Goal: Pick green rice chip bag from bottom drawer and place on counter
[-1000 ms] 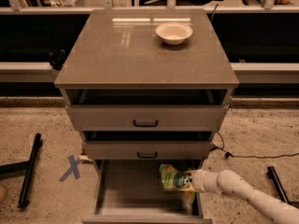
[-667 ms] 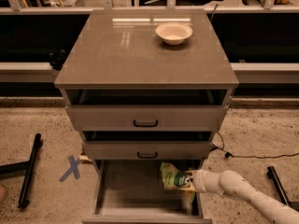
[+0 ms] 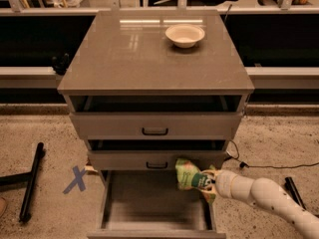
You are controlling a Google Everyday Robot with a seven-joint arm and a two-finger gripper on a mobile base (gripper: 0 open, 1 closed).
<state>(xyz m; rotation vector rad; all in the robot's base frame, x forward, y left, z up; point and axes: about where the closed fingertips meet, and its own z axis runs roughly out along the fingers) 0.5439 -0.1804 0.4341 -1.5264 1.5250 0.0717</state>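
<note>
gripper (image 3: 210, 182): pinching bag (image 3: 188, 176) | bag: over right side of open bottom drawer (image 3: 149, 205), top overlapping middle drawer (image 3: 124, 160) front | counter (image 3: 144, 59): 1 bowl (image 3: 185, 35) back right | floor: blue X (image 3: 76, 179) left

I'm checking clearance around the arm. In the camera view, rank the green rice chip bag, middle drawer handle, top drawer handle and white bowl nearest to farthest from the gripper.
The gripper is over the right side of the bottom drawer.
1. green rice chip bag, in its grip.
2. middle drawer handle, beside the bag.
3. top drawer handle, higher.
4. white bowl, back on the counter.
</note>
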